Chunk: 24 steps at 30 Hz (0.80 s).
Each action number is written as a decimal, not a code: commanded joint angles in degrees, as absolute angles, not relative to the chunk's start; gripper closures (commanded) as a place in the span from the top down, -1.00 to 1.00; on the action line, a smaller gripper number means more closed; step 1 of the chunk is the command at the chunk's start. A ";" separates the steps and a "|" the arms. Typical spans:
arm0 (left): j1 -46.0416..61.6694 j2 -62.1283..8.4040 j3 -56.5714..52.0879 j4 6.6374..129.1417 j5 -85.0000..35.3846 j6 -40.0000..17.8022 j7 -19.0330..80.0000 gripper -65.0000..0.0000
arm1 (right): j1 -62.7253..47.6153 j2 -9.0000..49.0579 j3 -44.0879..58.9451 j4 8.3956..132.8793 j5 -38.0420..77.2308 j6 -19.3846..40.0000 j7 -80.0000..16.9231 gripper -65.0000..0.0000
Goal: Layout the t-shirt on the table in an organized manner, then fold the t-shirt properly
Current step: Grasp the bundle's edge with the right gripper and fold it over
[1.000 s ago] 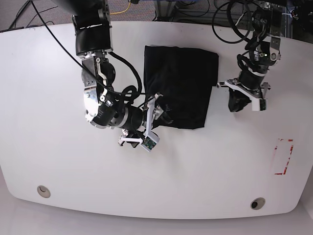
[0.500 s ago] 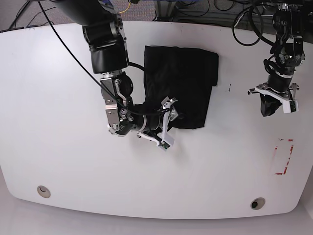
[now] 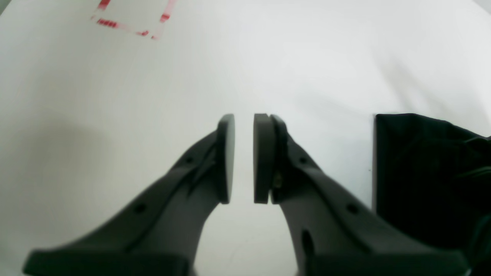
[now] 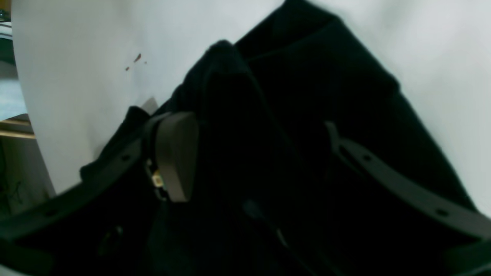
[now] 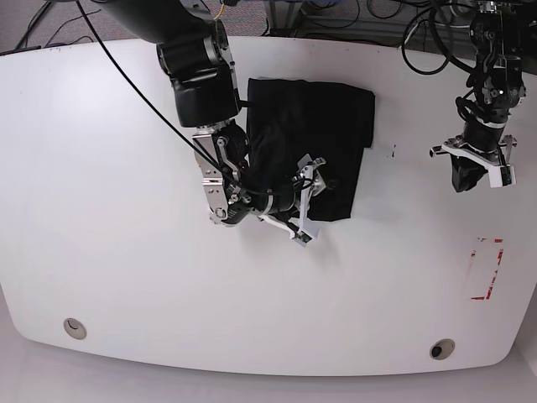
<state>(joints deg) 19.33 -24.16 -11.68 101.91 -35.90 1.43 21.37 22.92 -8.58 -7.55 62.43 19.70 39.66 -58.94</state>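
The black t-shirt (image 5: 315, 117) lies folded into a compact rectangle at the back middle of the white table (image 5: 126, 285). My right gripper (image 5: 312, 186) is over the t-shirt's near edge. In the right wrist view this gripper (image 4: 253, 126) is partly open, and a raised fold of the t-shirt (image 4: 307, 88) sits between its fingers (image 4: 176, 153). My left gripper (image 5: 464, 178) hangs over bare table to the right of the t-shirt. Only a narrow slit separates the pads of this gripper (image 3: 244, 122), and nothing is in it. The t-shirt's edge (image 3: 422, 172) is off to its right.
A red tape rectangle (image 5: 487, 269) marks the table near its right edge and also appears as tape (image 3: 130, 23) in the left wrist view. Two metal grommets (image 5: 74, 327) (image 5: 441, 348) sit near the front edge. Cables run behind the table's back edge.
The right arm has swung to the right, bringing its gripper from the bare table onto the t-shirt's near edge. The left arm has drawn away from the t-shirt toward the right edge.
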 commanded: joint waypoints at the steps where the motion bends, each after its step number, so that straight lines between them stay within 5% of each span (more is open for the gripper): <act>1: 18.95 -24.92 -12.18 102.90 -36.09 1.19 19.82 -0.76 | 24.57 -9.00 -7.52 63.25 20.79 40.00 -57.89 0.13; 9: 19.74 -24.92 -12.00 102.81 -36.09 1.19 19.82 -0.76 | 25.54 -9.00 -7.52 63.52 20.79 40.00 -57.71 -0.75; 24: 19.74 -24.92 -9.36 100.09 -36.09 1.10 19.82 -0.76 | 26.59 -9.00 -7.52 70.20 20.79 40.00 -61.23 -1.00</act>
<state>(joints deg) 20.18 -24.05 -9.43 99.24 -35.88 1.41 21.41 24.51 -8.60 -7.55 67.31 19.70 39.66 -61.47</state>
